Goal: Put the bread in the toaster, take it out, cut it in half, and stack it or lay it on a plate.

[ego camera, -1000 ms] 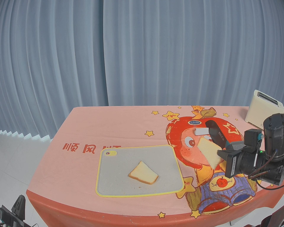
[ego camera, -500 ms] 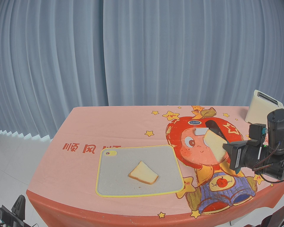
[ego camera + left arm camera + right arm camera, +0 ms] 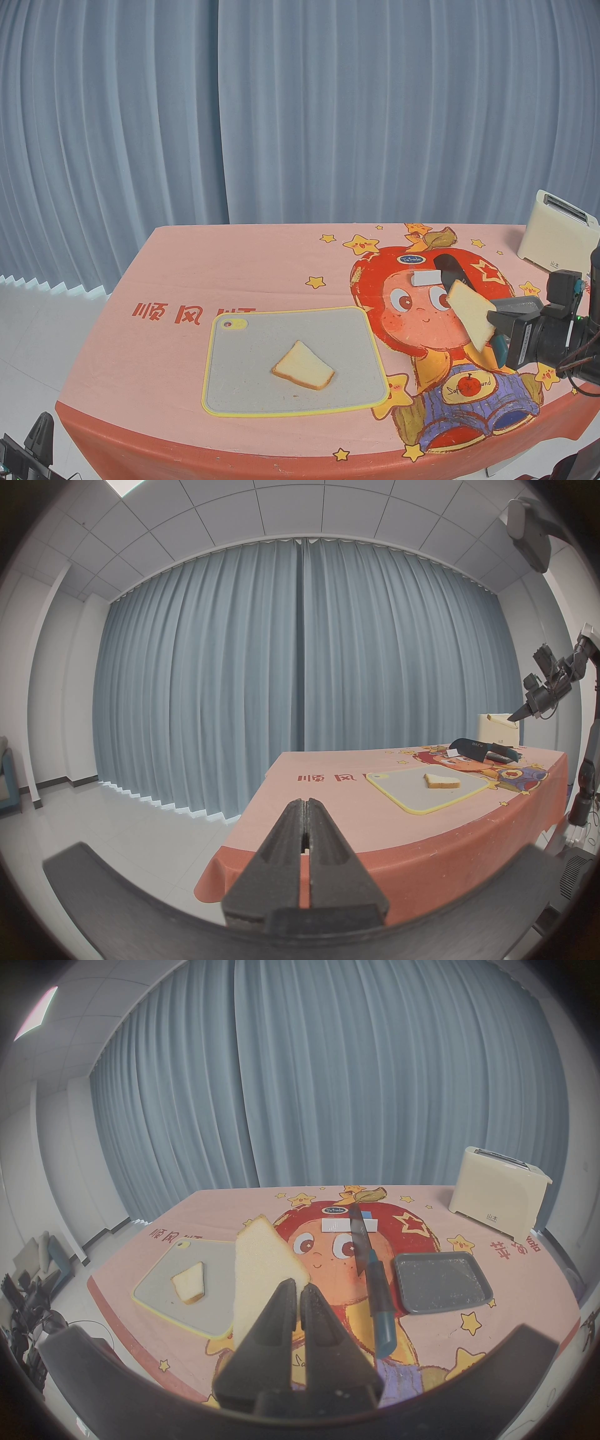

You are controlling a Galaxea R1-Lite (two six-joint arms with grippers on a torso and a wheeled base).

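Right pincer (image 3: 495, 326) clamped on bread half (image 3: 470, 311) — held above table (image 3: 250, 262), left pincer (image 3: 306, 808) closed.

The right arm (image 3: 550, 334) is a black, blocky housing with a grey collar, a small teal fitting, what looks like a green light, and thin black cables (image 3: 574, 361). The right end effector (image 3: 299, 1300) and left end effector (image 3: 306, 824) have dark grey, wedge-shaped fingers.
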